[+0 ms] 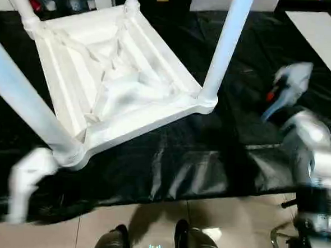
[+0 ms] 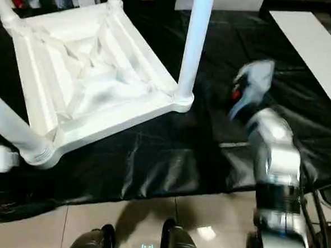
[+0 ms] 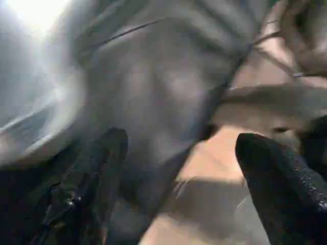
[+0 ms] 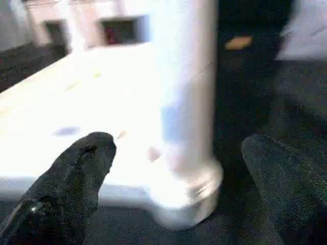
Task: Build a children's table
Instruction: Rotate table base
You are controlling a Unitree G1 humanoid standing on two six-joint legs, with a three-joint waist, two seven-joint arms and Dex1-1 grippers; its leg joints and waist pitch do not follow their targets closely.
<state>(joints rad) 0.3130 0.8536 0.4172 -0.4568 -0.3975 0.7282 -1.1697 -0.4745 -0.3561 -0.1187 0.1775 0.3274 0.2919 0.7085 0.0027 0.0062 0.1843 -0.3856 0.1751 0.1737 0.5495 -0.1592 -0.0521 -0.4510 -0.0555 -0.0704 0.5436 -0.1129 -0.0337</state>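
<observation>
**White table upside down, legs fitted: check seating before turning over**

White plastic fills the head views: the table (image 1: 117,82) lies inverted on the black cover (image 1: 208,160), ribs upward, with legs rising from the corner sockets. The near-right leg (image 1: 226,43) stands upright in its socket (image 1: 207,101). The right gripper (image 2: 252,87) hangs beside that corner, apart from it. The left arm (image 1: 27,183) sits low near the near-left socket, blurred.

Left wrist view: two black fingers (image 3: 278,184) stand well apart over dark cover and tan floor, holding nothing.

Right wrist view: fingers (image 4: 76,178) spread wide either side of the leg base, not touching.

Judgement: assembly looks nearly complete. To finish well, close squarely on each leg low down, press straight into its socket, and avoid side load that could tilt it.
</observation>
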